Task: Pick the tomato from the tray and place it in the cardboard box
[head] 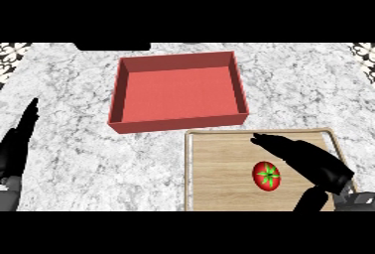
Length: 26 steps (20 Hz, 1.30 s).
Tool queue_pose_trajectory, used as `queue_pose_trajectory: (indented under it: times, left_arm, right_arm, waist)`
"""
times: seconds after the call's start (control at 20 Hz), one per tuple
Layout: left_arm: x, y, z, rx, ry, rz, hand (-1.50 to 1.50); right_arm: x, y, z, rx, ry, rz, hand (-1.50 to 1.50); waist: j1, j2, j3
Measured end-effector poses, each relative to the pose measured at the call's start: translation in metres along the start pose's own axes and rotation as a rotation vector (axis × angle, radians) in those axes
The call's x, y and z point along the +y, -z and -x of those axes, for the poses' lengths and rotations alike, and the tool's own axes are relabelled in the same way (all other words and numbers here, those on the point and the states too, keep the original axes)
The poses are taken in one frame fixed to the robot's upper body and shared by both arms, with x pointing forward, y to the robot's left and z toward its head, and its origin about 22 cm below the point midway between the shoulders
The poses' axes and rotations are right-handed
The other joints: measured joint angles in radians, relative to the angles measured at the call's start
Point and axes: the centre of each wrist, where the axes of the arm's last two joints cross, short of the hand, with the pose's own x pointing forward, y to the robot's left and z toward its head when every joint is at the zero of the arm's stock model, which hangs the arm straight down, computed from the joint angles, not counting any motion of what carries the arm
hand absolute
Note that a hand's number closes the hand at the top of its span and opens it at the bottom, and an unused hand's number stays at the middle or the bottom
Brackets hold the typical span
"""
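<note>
**Tomato on the tray, hand right next to it**

While the tomato (pixel 267 175) sits on the wooden tray (pixel 219 168), near right, the right hand (pixel 311 161) hovers just beside it, fingers straight, thumb apart. The red box (pixel 179 92) lies just beyond. The left hand (pixel 18 144) rests open at the left edge.

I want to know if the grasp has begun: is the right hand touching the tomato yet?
Apart. The head view shows a strip of bare wooden tray between the tomato and the right hand, whose fingers extend above and right of it.
</note>
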Motion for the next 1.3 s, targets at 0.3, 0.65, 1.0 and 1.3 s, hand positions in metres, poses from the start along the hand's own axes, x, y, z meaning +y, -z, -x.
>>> queue_pose_trajectory:
  times: [0.3,0.65,1.0,1.3]
  left_arm:
    - [-0.001,0.003,-0.007,0.006,0.001,0.001,0.0]
    - [0.0,0.004,-0.007,-0.001,0.001,0.003,0.0]
    - [-0.008,0.0,-0.002,0.003,0.002,0.004,0.0]
    - [-0.004,0.001,0.0,-0.002,0.008,-0.001,0.0]
  right_arm:
    - [0.0,-0.001,-0.026,-0.032,-0.001,-0.011,-1.5]
    - [0.006,0.011,-0.03,0.063,-0.049,-0.062,-1.5]
    - [0.027,0.031,-0.026,0.111,-0.091,-0.015,1.5]
    - [0.027,0.039,-0.02,0.086,-0.166,0.137,1.5]
  waist:
    - [-0.001,0.0,0.0]
    - [0.001,0.0,0.0]
    - [0.001,-0.002,-0.003]
    - [0.001,-0.004,-0.006]
